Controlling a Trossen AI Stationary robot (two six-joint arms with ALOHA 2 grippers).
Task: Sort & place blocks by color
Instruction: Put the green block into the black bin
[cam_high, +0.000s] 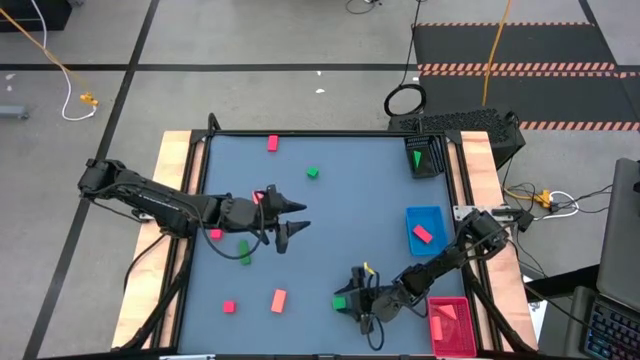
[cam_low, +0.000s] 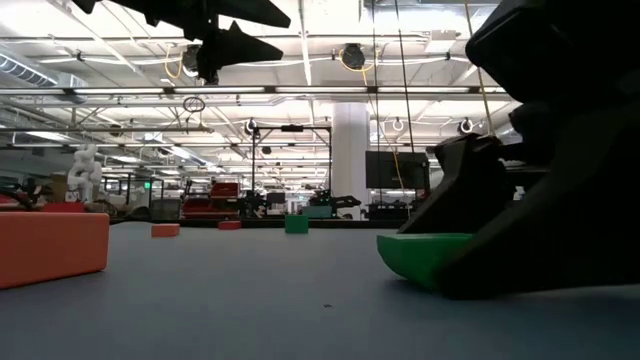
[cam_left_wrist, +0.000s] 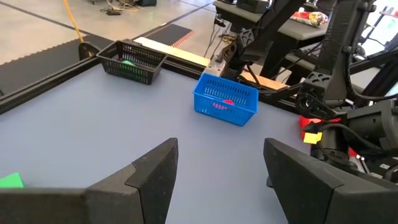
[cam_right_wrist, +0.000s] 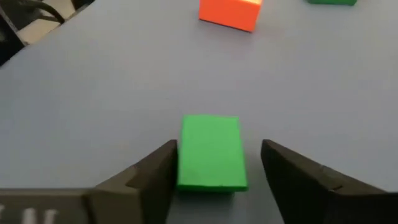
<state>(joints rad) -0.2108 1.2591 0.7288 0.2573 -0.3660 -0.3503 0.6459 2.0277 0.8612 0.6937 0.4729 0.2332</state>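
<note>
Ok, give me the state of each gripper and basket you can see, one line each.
Left gripper: open, empty, raised above the table.
Right gripper: open, straddling the flat green block on the table.
Blue mesh basket: holds a red block.
Black mesh basket: holds something green.

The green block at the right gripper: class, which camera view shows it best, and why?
Right wrist view: the green block lies flat, its whole top visible between the fingers. Low view shows one end; high view a small patch; left wrist view misses it.
</note>
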